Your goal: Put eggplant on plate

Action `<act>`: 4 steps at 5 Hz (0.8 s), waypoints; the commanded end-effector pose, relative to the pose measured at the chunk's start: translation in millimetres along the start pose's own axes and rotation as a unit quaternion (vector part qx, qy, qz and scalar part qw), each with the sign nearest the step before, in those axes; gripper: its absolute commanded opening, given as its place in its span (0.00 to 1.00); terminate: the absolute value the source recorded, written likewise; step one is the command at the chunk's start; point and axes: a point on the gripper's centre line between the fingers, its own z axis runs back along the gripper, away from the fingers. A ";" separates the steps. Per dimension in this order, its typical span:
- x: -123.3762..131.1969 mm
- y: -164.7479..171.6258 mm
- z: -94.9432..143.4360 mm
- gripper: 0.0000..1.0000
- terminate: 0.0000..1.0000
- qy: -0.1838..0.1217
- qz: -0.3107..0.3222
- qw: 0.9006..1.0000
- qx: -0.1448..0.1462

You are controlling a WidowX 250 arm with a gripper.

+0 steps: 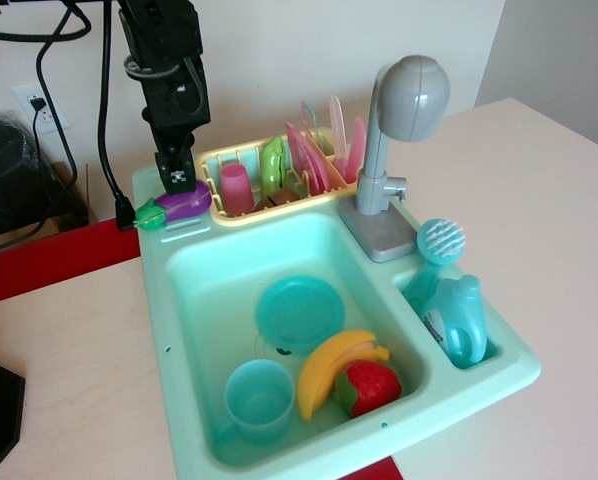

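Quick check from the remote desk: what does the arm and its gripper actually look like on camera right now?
The arm is black and boxy, built of blocky segments, with black cables looping off its upper part. The gripper is also black, narrowing downward, with a small black-and-white checkered marker near its tip. No sleeve or cover shows.

Glossy purple plastic eggplant (pixel 175 207), upper left of frame; smooth teal plastic plate (pixel 299 311), centre, with soft sheen. Mint sink basin (pixel 179 330): smooth moulded plastic. Grey faucet (pixel 404 130), upper right: matt plastic. Desk (pixel 69 380): pale, matt wood-grain surface. Claw (pixel 177 180): matt black.
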 end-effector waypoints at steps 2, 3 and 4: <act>2.7 0.4 -8.4 1.00 0.00 0.006 0.005 1.000 0.008; 3.7 -0.4 -17.0 1.00 0.00 0.012 0.005 1.000 0.009; 3.1 -2.0 -27.5 1.00 0.00 0.022 0.002 1.000 0.006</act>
